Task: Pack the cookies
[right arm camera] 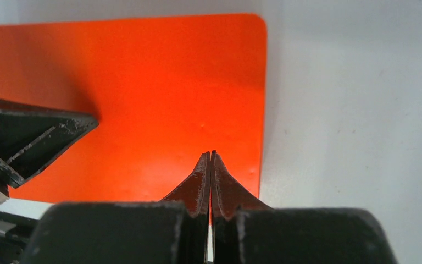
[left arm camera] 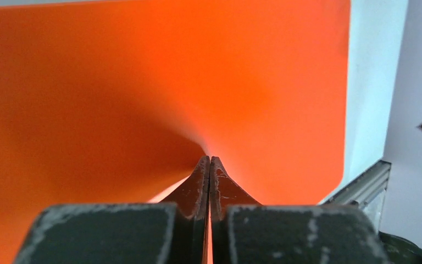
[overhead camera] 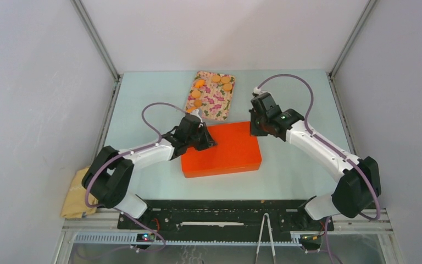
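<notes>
Several orange-tan cookies (overhead camera: pixel 216 78) lie on a floral tray (overhead camera: pixel 220 104) at the back of the table. In front of the tray sits a closed orange box (overhead camera: pixel 222 151), which fills the left wrist view (left arm camera: pixel 143 82) and shows in the right wrist view (right arm camera: pixel 143 82). My left gripper (overhead camera: pixel 211 144) is shut with nothing in it, its tips (left arm camera: pixel 209 158) down on the box lid near its middle. My right gripper (overhead camera: pixel 256 131) is shut and holds nothing, its tips (right arm camera: pixel 209 153) over the lid's far right corner.
A tan cloth (overhead camera: pixel 77 195) lies at the near left beside the left arm's base. Metal tongs (overhead camera: pixel 265 236) rest on the rail in front. Grey walls enclose the table on three sides.
</notes>
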`<state>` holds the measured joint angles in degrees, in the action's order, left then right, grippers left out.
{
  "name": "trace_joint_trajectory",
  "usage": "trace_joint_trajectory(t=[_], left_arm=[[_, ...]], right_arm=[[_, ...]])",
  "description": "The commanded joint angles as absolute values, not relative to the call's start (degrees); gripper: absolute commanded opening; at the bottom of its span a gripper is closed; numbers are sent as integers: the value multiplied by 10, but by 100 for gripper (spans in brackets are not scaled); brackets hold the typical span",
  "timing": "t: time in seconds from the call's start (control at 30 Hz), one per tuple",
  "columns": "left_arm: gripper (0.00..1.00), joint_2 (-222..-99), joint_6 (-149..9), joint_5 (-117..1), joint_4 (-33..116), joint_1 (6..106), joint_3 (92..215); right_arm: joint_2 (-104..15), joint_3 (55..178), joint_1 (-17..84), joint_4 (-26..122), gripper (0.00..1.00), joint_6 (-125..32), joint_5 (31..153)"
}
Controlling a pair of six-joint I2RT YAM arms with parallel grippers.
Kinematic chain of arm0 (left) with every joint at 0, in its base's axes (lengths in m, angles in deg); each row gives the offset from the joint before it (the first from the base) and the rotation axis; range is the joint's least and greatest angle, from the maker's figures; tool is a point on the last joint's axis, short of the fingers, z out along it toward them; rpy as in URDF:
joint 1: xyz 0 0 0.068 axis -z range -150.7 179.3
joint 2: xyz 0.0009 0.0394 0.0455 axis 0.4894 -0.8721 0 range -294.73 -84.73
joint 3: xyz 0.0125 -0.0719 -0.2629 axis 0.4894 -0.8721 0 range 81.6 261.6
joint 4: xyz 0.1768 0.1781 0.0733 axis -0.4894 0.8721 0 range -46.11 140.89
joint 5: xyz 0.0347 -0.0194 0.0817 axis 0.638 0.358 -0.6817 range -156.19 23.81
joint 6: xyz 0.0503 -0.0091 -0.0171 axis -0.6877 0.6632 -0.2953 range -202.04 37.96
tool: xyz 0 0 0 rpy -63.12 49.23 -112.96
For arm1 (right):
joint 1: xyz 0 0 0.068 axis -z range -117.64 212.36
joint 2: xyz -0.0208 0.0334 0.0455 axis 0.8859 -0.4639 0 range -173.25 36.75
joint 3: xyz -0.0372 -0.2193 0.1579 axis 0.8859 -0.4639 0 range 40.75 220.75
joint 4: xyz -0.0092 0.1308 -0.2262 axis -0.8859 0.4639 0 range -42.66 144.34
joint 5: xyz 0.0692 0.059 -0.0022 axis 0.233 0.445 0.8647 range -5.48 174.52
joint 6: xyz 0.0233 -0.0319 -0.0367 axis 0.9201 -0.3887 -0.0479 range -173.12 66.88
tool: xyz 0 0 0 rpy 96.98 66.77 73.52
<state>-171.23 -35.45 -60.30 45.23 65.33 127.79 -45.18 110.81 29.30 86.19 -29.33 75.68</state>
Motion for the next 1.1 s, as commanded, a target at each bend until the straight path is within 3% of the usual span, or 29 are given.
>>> trace_joint_trajectory(t=[0.0,0.4,0.67,0.9,1.07], left_arm=[[0,-1760,-369,-563,520,657,1248],[0,-1758,-384,-568,535,656,1271],[0,-1764,-385,-566,536,657,1277],[0,-1762,-384,-563,536,657,1276],[0,-1765,-387,-563,538,657,1280]], right_arm=[[-481,1115,258,895,0,-295,738],[-536,985,237,881,0,-222,828],[-511,1101,264,885,0,-260,782],[-585,1219,331,887,0,-298,773],[-643,1231,358,873,0,-306,793]])
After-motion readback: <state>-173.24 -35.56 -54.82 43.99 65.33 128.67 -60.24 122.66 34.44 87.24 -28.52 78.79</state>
